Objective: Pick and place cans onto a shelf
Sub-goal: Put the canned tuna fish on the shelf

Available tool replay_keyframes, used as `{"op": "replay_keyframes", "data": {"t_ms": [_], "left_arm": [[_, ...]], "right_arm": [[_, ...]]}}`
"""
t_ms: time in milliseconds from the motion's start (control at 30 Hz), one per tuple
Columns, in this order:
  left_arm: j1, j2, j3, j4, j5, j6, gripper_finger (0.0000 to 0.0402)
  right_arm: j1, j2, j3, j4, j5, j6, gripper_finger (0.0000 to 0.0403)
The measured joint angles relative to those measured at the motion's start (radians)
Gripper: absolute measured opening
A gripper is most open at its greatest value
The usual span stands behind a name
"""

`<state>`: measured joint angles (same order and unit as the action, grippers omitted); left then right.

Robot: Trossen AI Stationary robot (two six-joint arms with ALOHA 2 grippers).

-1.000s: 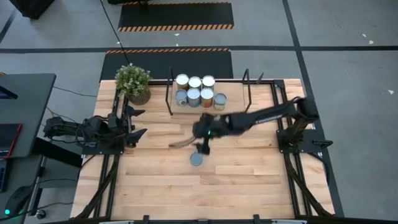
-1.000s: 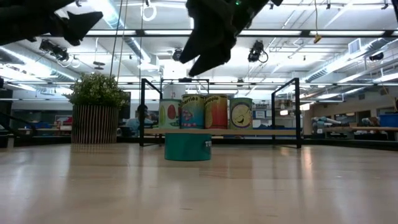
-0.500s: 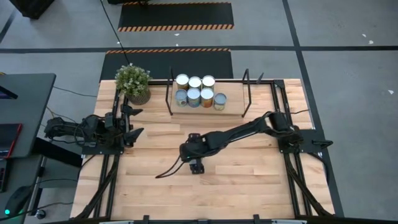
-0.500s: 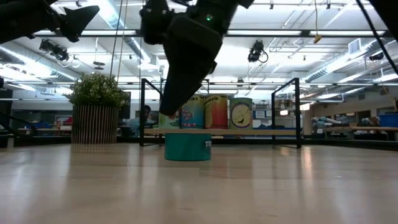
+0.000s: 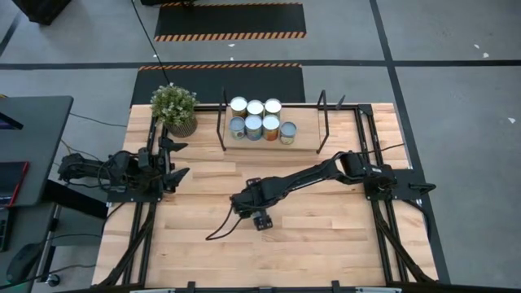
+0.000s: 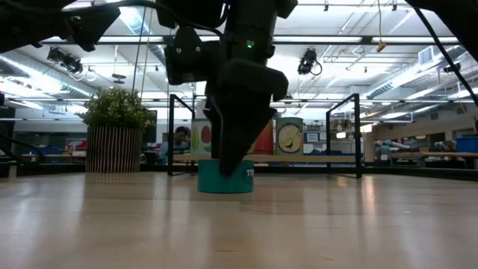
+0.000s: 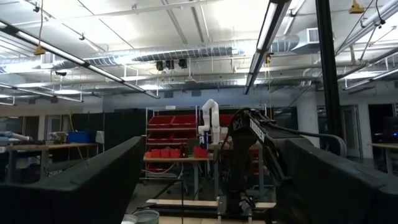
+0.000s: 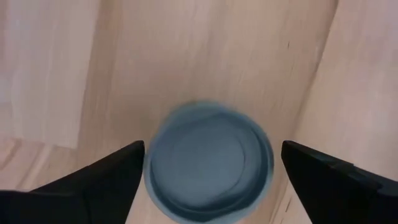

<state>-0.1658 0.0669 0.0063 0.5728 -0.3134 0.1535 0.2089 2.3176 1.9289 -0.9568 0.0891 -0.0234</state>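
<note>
The right tool (image 5: 261,220) reaches out over the middle of the table (image 5: 326,244), pointing down directly above a lone teal can (image 6: 224,178) that stands upright on the wood. In the right wrist view that can (image 8: 209,163) sits between the two dark fingers (image 8: 93,180), which are spread wider than the can and not touching it; the tool holds nothing. In the low view the tool's tip (image 6: 235,153) reaches just below the can's top.

The shelf (image 5: 305,138) lies at 12 o'clock from this can, at the table's far edge, with seven cans (image 5: 255,119) grouped on its left half in two rows. A potted plant (image 5: 174,108) stands at about 10 o'clock, beside the shelf.

The left tool (image 5: 175,159) waits near the table's left edge, its fingers parted and empty.
</note>
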Motion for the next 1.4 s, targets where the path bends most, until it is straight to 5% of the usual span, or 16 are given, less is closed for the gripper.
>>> {"op": "replay_keyframes", "data": {"t_ms": [367,700,1133,1400], "left_arm": [[0.0,0.0,0.0,0.0,0.0,-0.002,0.0392],[0.0,-0.002,0.0,-0.017,0.004,-0.011,0.0392],[-0.002,-0.003,0.0,-0.017,0.016,-0.047,0.0392],[-0.002,-0.002,0.0,-0.017,0.016,-0.056,0.0392]], "right_arm": [[-0.007,0.005,0.0,-0.042,0.004,0.06,0.0296],[-0.037,-0.063,-0.019,-0.304,0.123,0.155,0.0297],[-0.112,-0.533,-0.559,-0.084,0.19,0.323,0.0298],[-0.326,-0.632,-0.669,-0.076,0.2,0.38,0.0299]]}}
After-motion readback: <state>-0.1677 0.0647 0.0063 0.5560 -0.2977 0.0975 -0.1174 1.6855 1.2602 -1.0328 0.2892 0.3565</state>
